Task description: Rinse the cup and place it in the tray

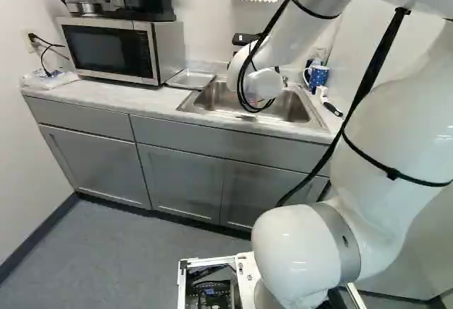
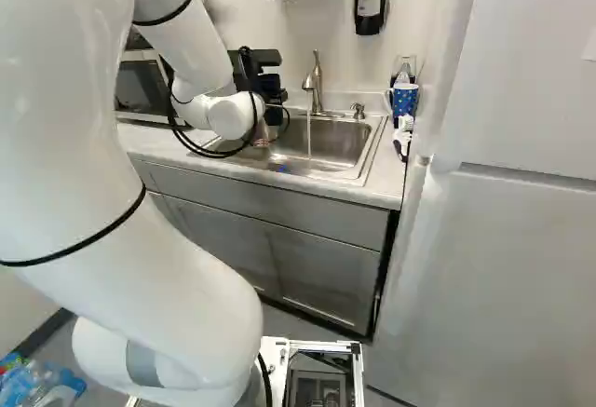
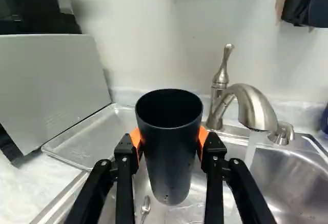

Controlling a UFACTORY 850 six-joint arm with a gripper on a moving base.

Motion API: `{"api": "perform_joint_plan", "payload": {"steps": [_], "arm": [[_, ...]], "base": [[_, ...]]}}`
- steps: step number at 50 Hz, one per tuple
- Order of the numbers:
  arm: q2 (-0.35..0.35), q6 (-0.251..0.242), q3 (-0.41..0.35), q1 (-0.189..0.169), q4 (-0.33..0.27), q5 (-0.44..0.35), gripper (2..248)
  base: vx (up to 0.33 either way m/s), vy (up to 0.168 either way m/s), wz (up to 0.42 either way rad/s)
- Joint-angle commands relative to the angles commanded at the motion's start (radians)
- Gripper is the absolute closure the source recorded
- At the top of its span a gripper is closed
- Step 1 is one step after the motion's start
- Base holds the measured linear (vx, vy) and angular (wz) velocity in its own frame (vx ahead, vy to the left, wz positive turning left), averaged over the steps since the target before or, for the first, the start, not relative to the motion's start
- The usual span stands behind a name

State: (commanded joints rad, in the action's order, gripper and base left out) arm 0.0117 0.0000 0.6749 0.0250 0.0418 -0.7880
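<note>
In the right base view the black body of my gripper (image 2: 271, 86) shows beyond the white wrist, its fingertips hidden. The wrist view has the gripper (image 3: 170, 141) shut on a dark cup (image 3: 169, 157), an orange pad pressed to either side. The cup is held roughly upright over the sink (image 3: 292, 183), its open mouth showing. Water (image 3: 251, 149) runs from the faucet (image 3: 252, 106), beside the cup and apart from it. A clear, shallow tray (image 3: 84, 137) lies on the counter beside the sink, against the microwave's side; it also shows in the left base view (image 1: 190, 79).
A spoon (image 3: 145, 205) lies in the sink below the cup. The microwave (image 1: 113, 49) stands beyond the tray. The faucet handle (image 3: 222, 70) rises behind the spout. A blue mug (image 2: 404, 100) stands at the sink's far side, near a tall pale cabinet or appliance (image 2: 521, 267).
</note>
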Motion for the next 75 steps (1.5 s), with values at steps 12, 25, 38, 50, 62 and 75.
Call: {"api": "perform_joint_plan", "payload": {"steps": [12,25,38,50,62,75], "arm": [[-0.009,0.000,-0.018,-0.033,0.000,0.000,127],[-0.026,0.000,-0.030,-0.064,0.000,0.000,127],[-0.048,0.000,-0.038,-0.090,0.000,0.000,127],[-0.075,0.000,-0.038,-0.121,0.000,0.000,127],[-0.107,0.000,-0.033,-0.156,0.000,-0.029,127],[-0.135,0.000,-0.034,-0.166,0.000,-0.069,127]], "base": [[0.000,0.000,0.000],[0.000,0.000,0.000],[0.000,0.000,0.000],[0.000,0.000,0.000],[0.000,0.000,0.000],[0.000,0.000,0.000]]}}
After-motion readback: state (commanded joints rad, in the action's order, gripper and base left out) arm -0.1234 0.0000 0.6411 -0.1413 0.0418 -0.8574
